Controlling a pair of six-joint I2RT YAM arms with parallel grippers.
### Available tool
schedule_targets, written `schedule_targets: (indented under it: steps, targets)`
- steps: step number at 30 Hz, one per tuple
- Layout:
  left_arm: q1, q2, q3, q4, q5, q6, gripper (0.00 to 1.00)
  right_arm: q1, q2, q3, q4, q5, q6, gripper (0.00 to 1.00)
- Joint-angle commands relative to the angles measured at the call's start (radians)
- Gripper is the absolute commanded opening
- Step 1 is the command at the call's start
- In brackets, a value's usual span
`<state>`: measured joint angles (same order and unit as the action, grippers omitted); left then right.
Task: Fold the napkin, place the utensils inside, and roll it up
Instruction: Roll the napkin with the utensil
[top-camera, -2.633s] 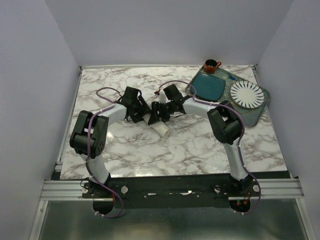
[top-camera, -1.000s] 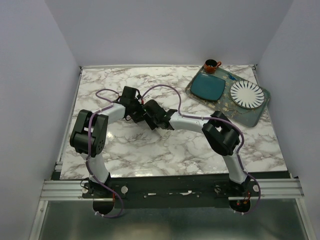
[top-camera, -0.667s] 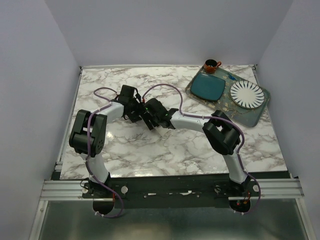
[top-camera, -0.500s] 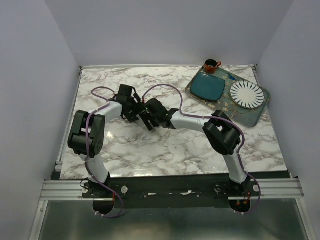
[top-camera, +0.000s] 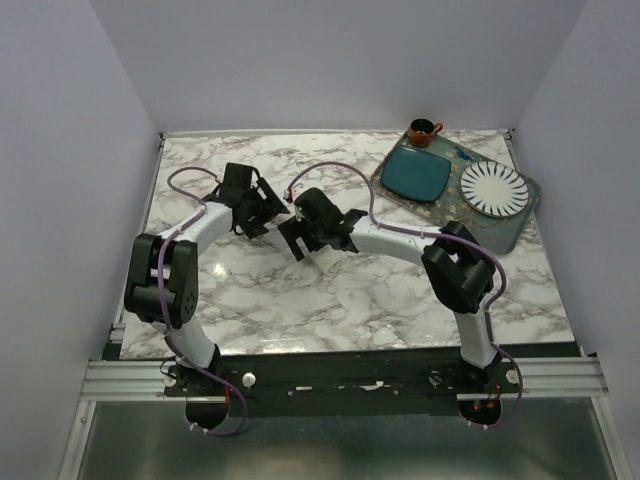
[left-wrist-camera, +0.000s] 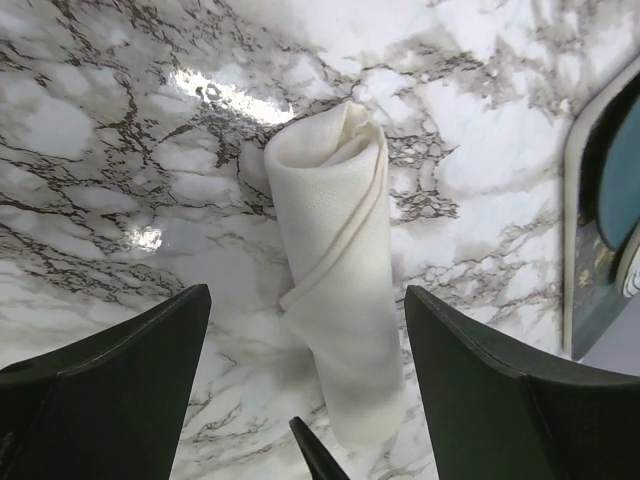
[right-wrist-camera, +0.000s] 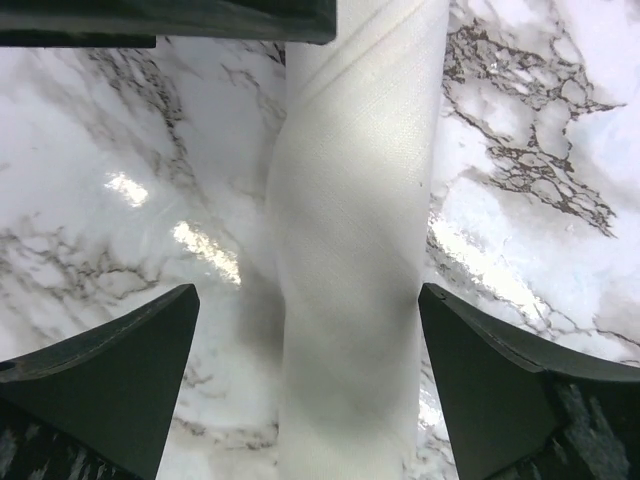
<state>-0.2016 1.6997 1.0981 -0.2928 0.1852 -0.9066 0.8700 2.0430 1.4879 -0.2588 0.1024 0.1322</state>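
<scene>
Lying flat, napkin (left-wrist-camera: 340, 300) (rolled, axis horizontal)

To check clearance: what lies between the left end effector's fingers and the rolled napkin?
Bare marble table on each side of the napkin, and a dark tip of the other gripper between the left finger and the napkin. The left end effector is open, and its fingers stand apart from the roll. The left wrist view shows this.

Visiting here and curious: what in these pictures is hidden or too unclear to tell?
The spoon: seen in no view; whether it lies inside the rolled napkin cannot be told, since the cloth would hide it.
Top view: the right gripper covers most of the napkin.
Right wrist view: the napkin's ends are cut off, by the bottom edge and by a dark bar on top.
Left wrist view: the tray is cut by the right edge.
</scene>
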Motion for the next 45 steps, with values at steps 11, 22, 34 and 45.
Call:
schedule_targets:
  steps: [11,22,34,45]
  targets:
    - [0.129,-0.297,-0.135,-0.061,-0.009,0.104,0.89,-0.063,0.032,0.207,-0.180,-0.136,0.026,1.00]
    - [0.136,-0.405,-0.236,-0.049,0.020,0.101,0.89,-0.065,0.091,0.250,-0.203,-0.121,-0.006,1.00]
    - [-0.013,-0.491,-0.228,0.006,0.099,0.144,0.99,-0.063,-0.343,0.051,-0.365,0.017,0.027,1.00]
    - [-0.370,-0.688,-0.092,0.156,-0.128,0.153,0.99,-0.068,-1.113,-0.267,-0.502,0.245,0.227,1.00]
